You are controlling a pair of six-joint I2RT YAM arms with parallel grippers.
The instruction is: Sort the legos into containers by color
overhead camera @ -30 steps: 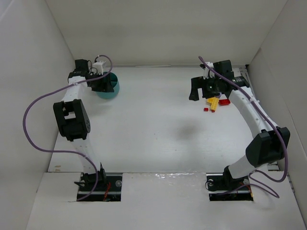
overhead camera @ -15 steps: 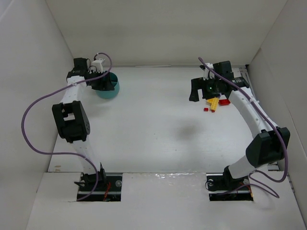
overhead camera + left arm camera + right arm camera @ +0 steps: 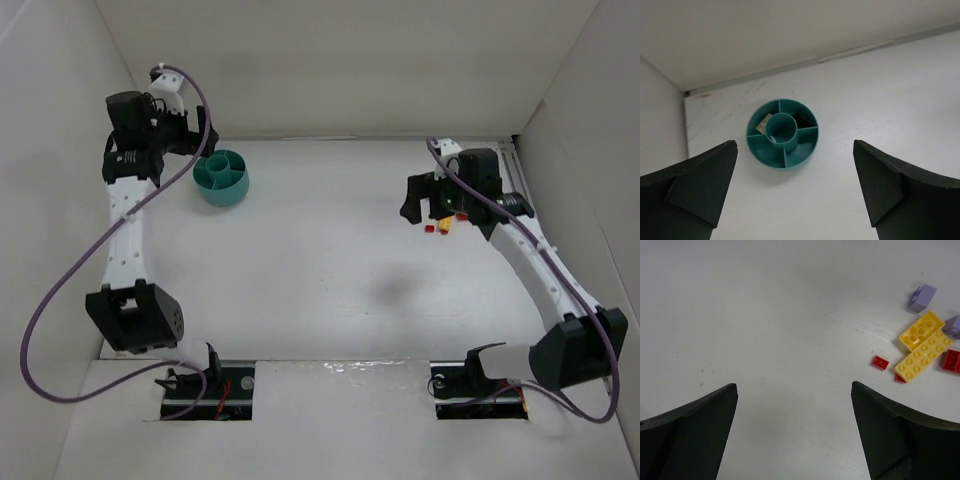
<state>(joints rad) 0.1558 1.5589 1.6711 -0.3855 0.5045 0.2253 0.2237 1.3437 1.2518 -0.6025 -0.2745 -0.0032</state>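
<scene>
Both grippers empty: left gripper [image 3: 794,145] jaws wide apart, hanging high above the teal bowl [image 3: 770,161] at the far left corner; right gripper [image 3: 793,385] also spread wide, above bare table. The legos sit off to its right: yellow bricks [image 3: 922,347] touching, red bits [image 3: 880,362] and purple ones [image 3: 921,297] just beside them. Risks: pile is tight, so a pinch may grab two colours or scatter pieces. Bowl is well apart, with small sections, so a high drop could bounce into the wrong one.

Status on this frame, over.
Left gripper open, empty, facing round teal plastic divided bowl. Right gripper open, near loose yellow, red, purple plastic bricks. Nothing blocking.
</scene>
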